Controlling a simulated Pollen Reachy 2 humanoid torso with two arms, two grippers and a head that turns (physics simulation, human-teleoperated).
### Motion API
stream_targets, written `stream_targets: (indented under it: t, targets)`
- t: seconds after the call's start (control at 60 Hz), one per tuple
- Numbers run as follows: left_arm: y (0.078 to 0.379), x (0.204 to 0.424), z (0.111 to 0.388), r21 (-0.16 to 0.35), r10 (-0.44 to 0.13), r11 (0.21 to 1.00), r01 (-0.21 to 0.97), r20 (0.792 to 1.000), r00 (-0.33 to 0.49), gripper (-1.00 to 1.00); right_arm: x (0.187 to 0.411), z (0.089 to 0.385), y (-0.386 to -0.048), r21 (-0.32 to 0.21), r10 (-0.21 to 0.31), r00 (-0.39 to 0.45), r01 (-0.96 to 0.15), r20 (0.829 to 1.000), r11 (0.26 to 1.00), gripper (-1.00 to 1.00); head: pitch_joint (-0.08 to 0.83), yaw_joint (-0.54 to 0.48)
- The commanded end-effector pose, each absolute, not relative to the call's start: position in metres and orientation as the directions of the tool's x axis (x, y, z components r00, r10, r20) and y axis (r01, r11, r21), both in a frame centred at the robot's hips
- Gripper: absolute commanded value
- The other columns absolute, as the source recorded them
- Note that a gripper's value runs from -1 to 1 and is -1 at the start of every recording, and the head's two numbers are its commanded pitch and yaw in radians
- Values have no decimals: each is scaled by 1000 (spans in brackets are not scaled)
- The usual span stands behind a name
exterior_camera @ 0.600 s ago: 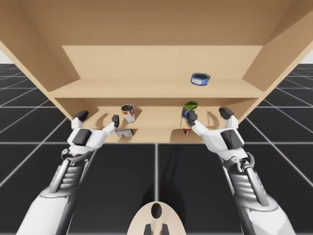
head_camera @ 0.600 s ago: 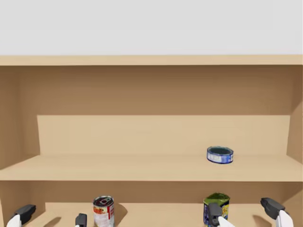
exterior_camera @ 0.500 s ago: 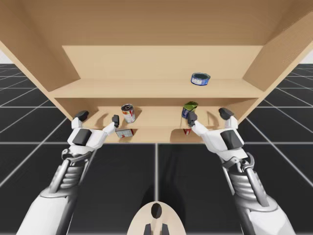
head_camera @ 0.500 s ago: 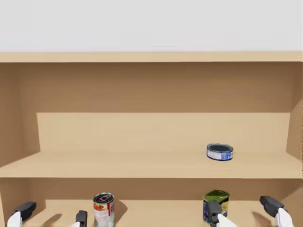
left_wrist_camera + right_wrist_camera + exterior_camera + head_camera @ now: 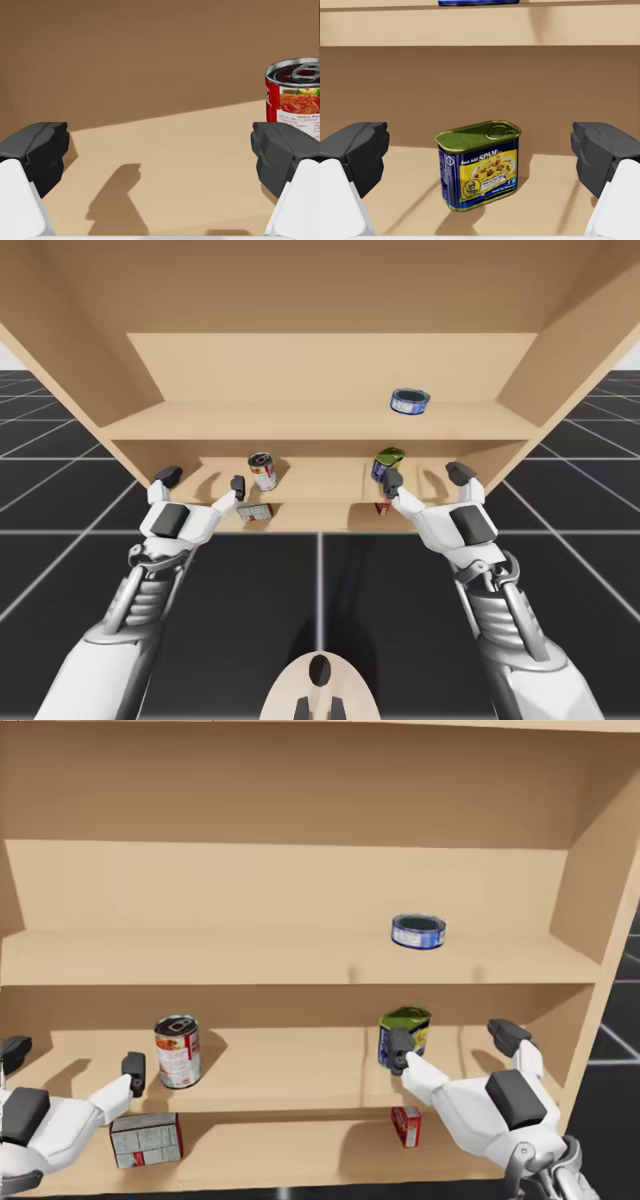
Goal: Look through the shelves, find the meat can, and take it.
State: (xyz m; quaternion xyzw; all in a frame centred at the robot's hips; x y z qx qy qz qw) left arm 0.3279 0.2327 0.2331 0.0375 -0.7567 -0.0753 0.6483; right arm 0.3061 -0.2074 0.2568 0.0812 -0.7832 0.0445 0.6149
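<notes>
Your head has turned downward. The head view now takes in the middle shelf (image 5: 290,1070) and the lowest one, where half a second ago it showed the upper shelf and the wall above. The things themselves did not move, and in the high view both arms are almost where they were. I think this means the searching is finished: the meat can (image 5: 479,167), a blue and yellow box-shaped can with a green lid, is found, and only the taking remains.

It stands on the right part of the middle shelf, directly ahead of your right gripper (image 5: 425,477). The fingers there are spread wide and the can stands beyond their tips, not yet pinched. The can is upright, lid and pull ring on top. Its broad printed face looks to the near right, so the long side of the lid runs slantwise from near left to far right.

Your left gripper (image 5: 160,150) is also spread wide and holds nothing, with a red round can (image 5: 295,95) just beside it.
</notes>
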Motion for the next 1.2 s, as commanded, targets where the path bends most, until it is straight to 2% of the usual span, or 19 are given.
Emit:
stream_targets:
  t: [0.017, 0.3, 0.483, 0.633, 0.783, 1.0, 1.2]
  targets:
    - [232, 328, 233, 168, -159, 985, 42, 975, -156, -1000, 306, 255, -205, 40, -83, -227, -185, 970, 982, -1000, 286, -141]
    - [230, 327, 233, 169, -160, 984, 46, 974, -159, -1000, 306, 255, -205, 33, -76, -229, -185, 971, 982, -1000, 384, -256]
    - [230, 327, 234, 168, -159, 985, 44, 975, -156, -1000, 304, 256, -204, 33, -78, -225, -194, 971, 980, -1000, 394, -245]
    - [230, 326, 233, 165, -157, 985, 40, 976, -150, -1000, 303, 259, -201, 45, -84, -175, -217, 981, 975, -1000, 404, -238]
    - [229, 326, 234, 166, -159, 985, 37, 976, -150, -1000, 310, 256, -193, 89, -123, -117, -262, 986, 961, -1000, 412, -231]
    - [228, 326, 232, 172, -165, 984, 37, 975, -147, -1000, 327, 252, -185, 86, -111, -72, -287, 991, 954, -1000, 420, -215]
    - [228, 327, 232, 173, -166, 984, 36, 975, -147, -1000, 355, 247, -185, 76, -82, -14, -265, 997, 961, -1000, 426, -205]
